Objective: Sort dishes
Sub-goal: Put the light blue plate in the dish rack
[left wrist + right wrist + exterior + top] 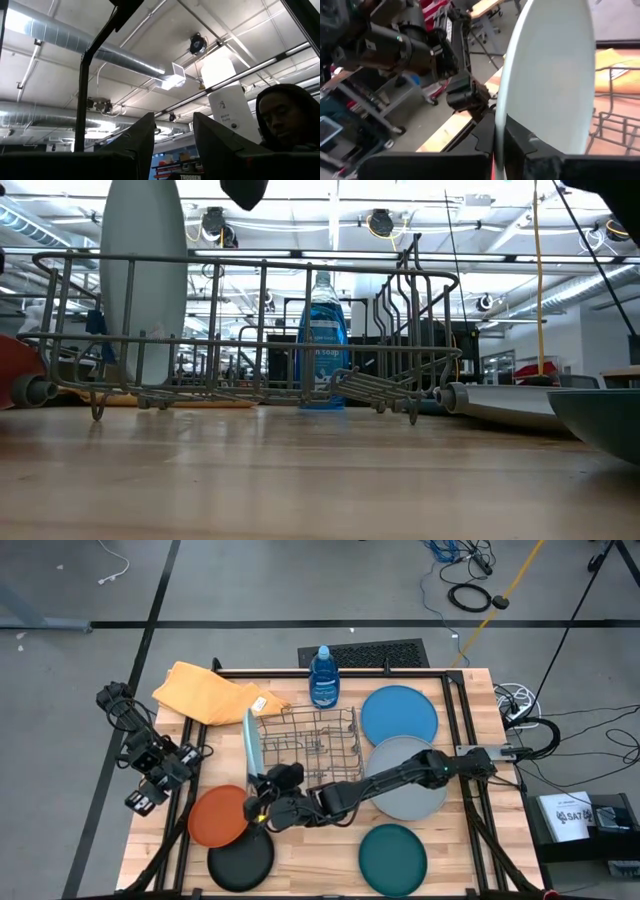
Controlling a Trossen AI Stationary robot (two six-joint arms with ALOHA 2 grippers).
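Note:
A light blue plate (252,743) stands on edge in the left end of the wire rack (315,735); it also shows in the low view (145,280). My right gripper (262,790) is shut on its rim. The blue plate (399,713), grey plate (412,795) and dark teal plate (393,858) lie flat on the table's right half. The orange plate (218,817) and black plate (240,862) lie at the near left. My left gripper (140,802) is open and empty off the table's left edge, pointing up at the ceiling (175,145). My right gripper pinches the light blue plate's rim (499,127) between its two fingers, on the plate's near, upper side. The fingers come from the table's near side, one on each face of the plate. The plate stands upright with its lower rim (140,380) among the rack's wires.
A blue soap bottle (323,678) stands behind the rack and a yellow cloth (205,692) lies at the far left corner. My right arm stretches across the grey plate. A person (287,117) shows in the left wrist view, beyond the table.

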